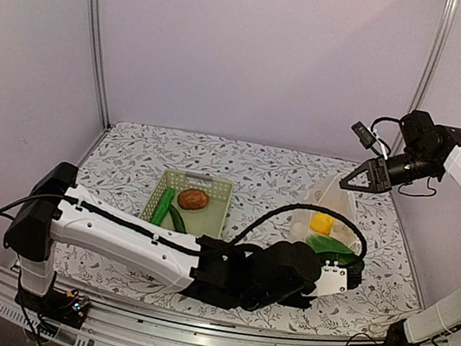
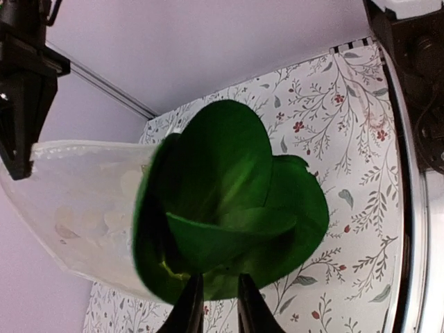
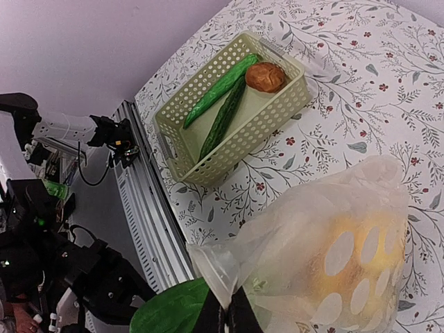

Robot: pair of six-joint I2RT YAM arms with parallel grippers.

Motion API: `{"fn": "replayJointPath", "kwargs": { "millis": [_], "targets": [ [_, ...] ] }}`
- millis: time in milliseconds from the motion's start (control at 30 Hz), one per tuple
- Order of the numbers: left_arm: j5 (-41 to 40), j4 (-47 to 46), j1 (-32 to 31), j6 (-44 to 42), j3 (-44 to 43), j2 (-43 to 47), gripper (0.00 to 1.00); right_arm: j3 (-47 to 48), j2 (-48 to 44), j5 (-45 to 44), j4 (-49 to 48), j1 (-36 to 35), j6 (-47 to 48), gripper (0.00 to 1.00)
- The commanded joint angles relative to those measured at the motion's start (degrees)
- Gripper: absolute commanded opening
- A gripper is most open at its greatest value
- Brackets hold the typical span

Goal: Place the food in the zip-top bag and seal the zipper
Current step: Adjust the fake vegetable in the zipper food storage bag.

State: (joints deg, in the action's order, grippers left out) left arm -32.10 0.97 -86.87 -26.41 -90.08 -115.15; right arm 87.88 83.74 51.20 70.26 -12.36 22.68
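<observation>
Bag: the clear dotted bag (image 1: pixel 328 208) sits right of centre on the flowered table (image 1: pixel 128 157), its rim lifted, with a yellow piece (image 1: pixel 321 222) already inside and a green leafy vegetable (image 1: pixel 334 247) at its mouth.
Basket: to the left of the bag, a pale green basket (image 1: pixel 217 190) holds two long green vegetables (image 1: pixel 168 211) and a reddish-brown piece (image 1: pixel 193 199); these are not yet bagged.
Left arm: it stretches low across the near table, wrist turned so the gripper (image 2: pixel 214 305) points at the bag's mouth.
Left gripper: the fingers are narrowly spaced and pinch the base of the leafy vegetable (image 2: pixel 229 208), which fills the wrist view right beside the bag's open edge (image 2: pixel 83 208).
Right arm: it reaches up and over from the far right, with its wrist bent down towards the bag.
Right gripper: its fingers (image 3: pixel 223 316) are closed tight on the bag's rim (image 3: pixel 218 267), holding the mouth up and open.
Step in hand: feeding the leafy vegetable into the bag, by my reading.
Next move: it likely calls for pushing the leaf past the rim before letting go, while the right side keeps the mouth wide; the basket items and the zipper remain.
</observation>
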Motion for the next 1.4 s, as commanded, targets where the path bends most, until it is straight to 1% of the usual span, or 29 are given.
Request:
{"fn": "replayJointPath", "kwargs": {
  "millis": [0,67,100,133,167,200,233,267,400,433,467,567,633,667,700,833,933,1067,1233,1300,1367],
  "targets": [
    [2.0,8.0,1.1,3.9,-1.4,-3.6,0.13,-0.8,-0.5,1.2,-1.2,-0.3,-0.8,0.0],
    [2.4,8.5,1.1,4.6,-1.4,-4.2,0.05,-1.1,-0.7,1.1,-1.2,-0.3,-0.8,0.0],
    [2.1,8.1,1.1,5.0,-1.2,-4.5,0.04,-1.2,-0.7,1.0,-1.3,-0.3,-0.8,0.0],
    [0.3,6.8,1.0,5.5,-0.7,-4.7,0.07,-1.4,-0.7,0.9,-1.4,-0.3,-0.8,0.0],
    [-1.6,5.6,1.0,5.8,-0.3,-5.0,0.16,-1.6,-0.8,1.0,-1.4,-0.3,-0.8,0.0],
    [-2.5,4.8,1.0,6.0,0.1,-5.1,0.3,-1.8,-0.8,1.1,-1.4,-0.3,-0.8,0.0],
    [-3.1,4.1,1.0,6.4,0.2,-5.2,0.4,-1.9,-0.8,1.2,-1.4,-0.3,-0.9,0.0],
    [-3.3,3.6,1.0,7.0,0.3,-5.1,0.47,-1.9,-0.9,1.3,-1.4,-0.2,-0.8,0.0],
    [-3.5,2.4,0.8,8.1,0.2,-3.9,0.58,-1.9,-1.2,1.3,-1.5,-0.3,-1.0,0.0],
    [-3.3,2.3,0.6,8.1,0.5,-3.3,0.67,-1.9,-1.3,1.2,-1.5,-0.3,-1.0,0.0],
    [-2.8,1.8,0.5,7.8,1.2,-2.5,0.71,-2.0,-1.2,1.2,-1.5,-0.2,-1.0,0.0],
    [-1.4,-1.6,0.2,4.4,3.3,0.0,0.79,-2.1,-1.3,1.3,-1.6,-0.3,-1.0,0.0],
    [-0.7,-1.6,0.0,3.0,2.1,0.2,0.85,-2.2,-1.3,1.3,-1.7,-0.3,-0.9,0.0],
    [-0.2,-0.2,-0.1,2.5,0.9,-0.2,0.96,-2.2,-1.2,1.3,-1.7,-0.3,-1.0,0.0],
    [0.3,2.2,-0.2,2.3,-0.9,-0.9,0.99,-2.2,-1.2,1.3,-1.7,-0.3,-1.0,0.0],
    [-2.3,6.3,-0.8,1.0,-7.5,-6.5,1.0,-2.5,-1.5,1.3,-1.8,-0.2,-1.1,0.0],
    [-7.1,7.3,-1.0,-0.4,-12.1,-10.2,1.0,-2.7,-1.6,1.3,-1.8,-0.3,-1.1,0.0],
    [-7.4,14.1,-0.2,0.3,-18.9,-14.7,1.0,-2.7,-1.7,1.4,-1.8,-0.3,-1.1,0.0],
    [-11.1,19.3,1.3,0.3,-26.4,-19.9,1.0,-2.9,-2.1,1.5,-1.9,-0.3,-1.3,0.0],
    [-12.3,19.5,1.9,0.1,-28.1,-21.2,0.97,-3.0,-2.3,1.6,-1.9,-0.3,-1.3,0.0],
    [-12.7,19.7,2.3,0.1,-29.1,-21.7,0.9,-3.0,-2.3,1.6,-2.0,-0.3,-1.2,0.0]
  ]
}}
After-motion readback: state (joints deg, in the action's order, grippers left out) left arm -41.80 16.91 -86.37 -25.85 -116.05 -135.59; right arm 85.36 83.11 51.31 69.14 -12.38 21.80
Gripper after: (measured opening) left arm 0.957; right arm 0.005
